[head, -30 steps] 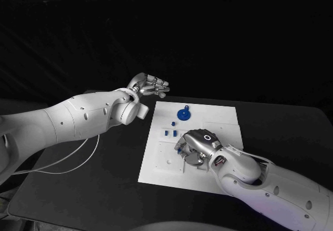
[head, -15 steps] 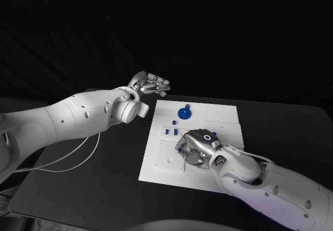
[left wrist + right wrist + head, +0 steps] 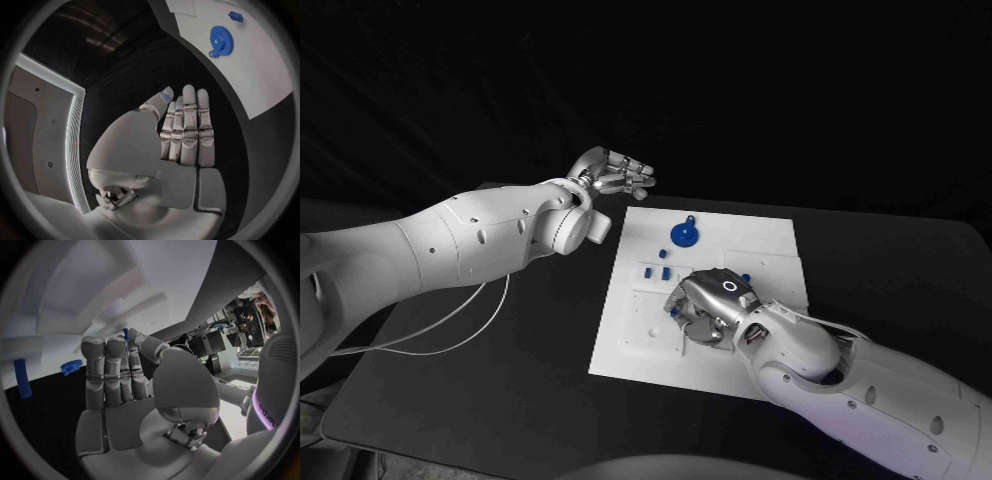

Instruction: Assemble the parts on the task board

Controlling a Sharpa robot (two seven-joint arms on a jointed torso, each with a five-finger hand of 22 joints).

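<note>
The white task board lies in the middle of the black table. A blue gear stands near its far edge, with several small blue parts just in front of it. My right hand is bent down over the board's middle. In the right wrist view its thumb and a fingertip pinch a small blue part, with a blue bar and the gear beyond. My left hand hovers off the board's far left corner, its fingers straight and holding nothing. The gear lies ahead of it.
A thin white cable loops over the table under my left arm. Bare black table lies to the left of the board and in front of it.
</note>
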